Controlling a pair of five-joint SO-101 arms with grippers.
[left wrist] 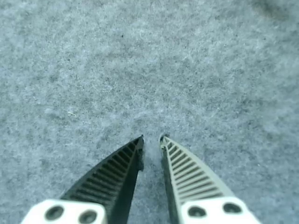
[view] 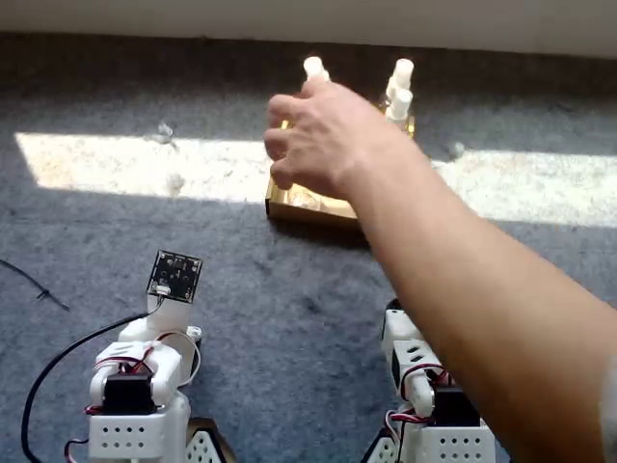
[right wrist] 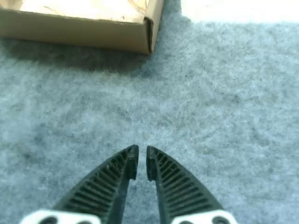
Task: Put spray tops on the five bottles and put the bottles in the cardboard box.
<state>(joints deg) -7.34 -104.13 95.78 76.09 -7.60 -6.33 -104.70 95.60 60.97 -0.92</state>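
Two arms at the near edge of the grey carpeted bench (view: 289, 318), left arm (view: 145, 386) and right arm (view: 424, 395), the right one partly covered by a person's forearm. One cardboard box (view: 301, 208) sits at the far middle of the bench, half in a sunlit band. One person's hand (view: 323, 135) is spread over the box, touching or just above what stands in it, cannot tell which. Three white spray tops (view: 313, 68) counted sticking up from the box: one at the far left, two close together at the far right (view: 400, 82). Bottle bodies mostly hidden by the hand, so total count cannot be told. Left gripper (left wrist: 152, 137) hangs over bare carpet, one black and one white finger, fingers almost together with a thin slit, holding nothing. Right gripper (right wrist: 142, 147) has two black fingers nearly touching at the tips, holding nothing, with a corner of the box (right wrist: 93, 35) near ahead of it. One small circuit board (view: 175, 275) on the left arm, one black cable (view: 58, 362) beside it, two tiny clear scraps (view: 164, 130) on the far bench
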